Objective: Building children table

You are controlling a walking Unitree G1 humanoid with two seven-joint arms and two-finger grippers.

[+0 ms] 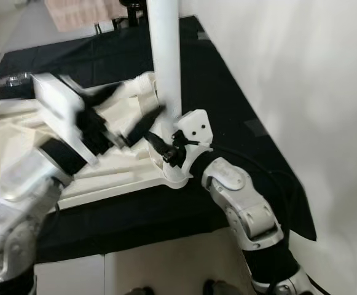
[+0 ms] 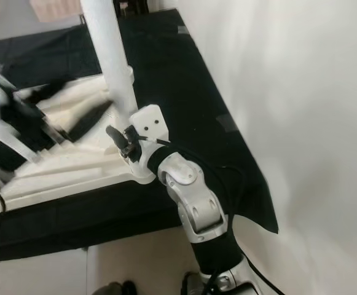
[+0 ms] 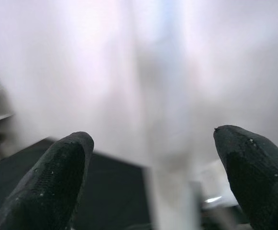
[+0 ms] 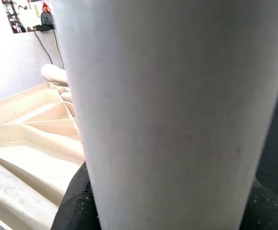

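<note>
Right wrist view is almost wholly taken up by a white table leg [image 4: 172,105] pressed between the dark pads of the right gripper [image 1: 169,149], which is clamped on the leg low down, just above where it meets the corner of the upturned white tabletop [image 1: 113,175]. The leg stands upright in that corner socket, rising past the top of the head views. The left gripper [image 1: 129,120] is blurred with motion; its fingers [image 3: 57,177] are spread wide with the leg between them but apart from both pads, much higher than the right gripper's grip. In my judgement the step is seating or turning the leg into its socket; doing it well calls for keeping the leg plumb and closing the left fingers squarely on it before any twist. The tabletop lies on a black cloth [image 1: 227,80] beside a white wall [image 1: 313,92]. The wall, close on the right arm's outer side, limits elbow room.
</note>
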